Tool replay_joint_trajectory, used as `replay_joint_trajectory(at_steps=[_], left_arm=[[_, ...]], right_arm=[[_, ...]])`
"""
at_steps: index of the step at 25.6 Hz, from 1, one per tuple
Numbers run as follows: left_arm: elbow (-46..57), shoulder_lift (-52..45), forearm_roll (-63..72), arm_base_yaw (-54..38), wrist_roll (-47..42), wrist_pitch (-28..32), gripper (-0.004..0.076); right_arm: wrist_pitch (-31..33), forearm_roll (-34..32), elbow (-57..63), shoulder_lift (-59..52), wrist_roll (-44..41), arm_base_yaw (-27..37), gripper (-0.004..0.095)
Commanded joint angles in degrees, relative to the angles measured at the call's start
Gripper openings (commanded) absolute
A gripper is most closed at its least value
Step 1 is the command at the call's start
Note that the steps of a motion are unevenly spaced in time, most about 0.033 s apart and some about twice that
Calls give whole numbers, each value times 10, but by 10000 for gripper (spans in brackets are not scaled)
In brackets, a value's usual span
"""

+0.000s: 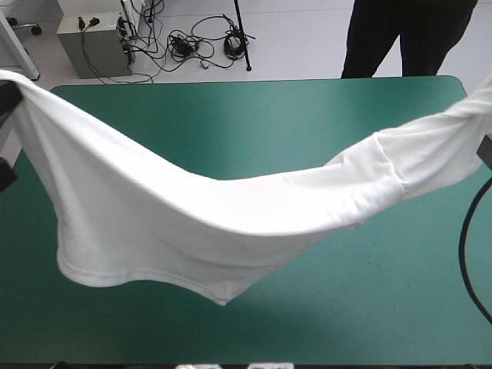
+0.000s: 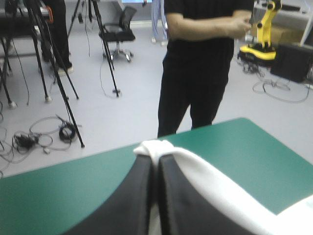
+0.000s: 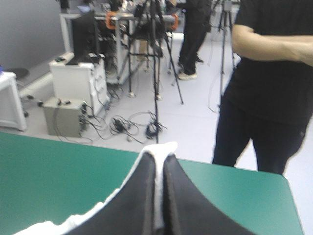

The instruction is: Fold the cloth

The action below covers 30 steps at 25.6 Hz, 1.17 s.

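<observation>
You hold T-shirt (image 1: 192,223) lifted over table (image 1: 231,115), strung from table's left side to right, middle sagging, hem drooping toward table's near edge. Your left gripper (image 2: 155,159) all but closed, pinching white fabric; right gripper (image 3: 159,157) likewise. Teal-green cover shows toward table's far edge.

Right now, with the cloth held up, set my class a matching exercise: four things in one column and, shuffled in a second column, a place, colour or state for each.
Column one:
1. T-shirt
2. left hand
3. right hand
4. table cover

Column two:
A. teal-green, lying under the hanging span
B. shut on the shirt's end at the table's right side
C. white, slung between both hands, sagging in the middle
D. shut on the shirt's end at the table's left side

Pairs: 1-C, 2-D, 3-B, 4-A
</observation>
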<state>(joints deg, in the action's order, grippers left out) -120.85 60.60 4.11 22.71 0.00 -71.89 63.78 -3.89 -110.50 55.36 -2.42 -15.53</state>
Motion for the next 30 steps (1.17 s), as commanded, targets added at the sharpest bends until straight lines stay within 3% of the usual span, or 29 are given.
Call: replay_joint_trajectory(at_steps=[1,6,10,22,25,30], left_arm=[[70,4,18,0,-6,-20,-9],[203,13,16,0,-18,-15,-9],[282,47,13,0,-18,25,-9],[343,259,-90,0,-24,234,-9],[343,342,-132,0,-47,326,-9],[343,425,-143,0,-59,459,-9]], right_arm=[[-27,-123,37,-3,-31,-28,-17],[-52,-225,120,10,-54,-29,-17],[-64,-298,169,53,-82,-29,-17],[-84,-391,188,281,-139,-27,-17],[-122,-365,187,337,-164,7,-17],[-171,-243,174,378,-143,68,-17]])
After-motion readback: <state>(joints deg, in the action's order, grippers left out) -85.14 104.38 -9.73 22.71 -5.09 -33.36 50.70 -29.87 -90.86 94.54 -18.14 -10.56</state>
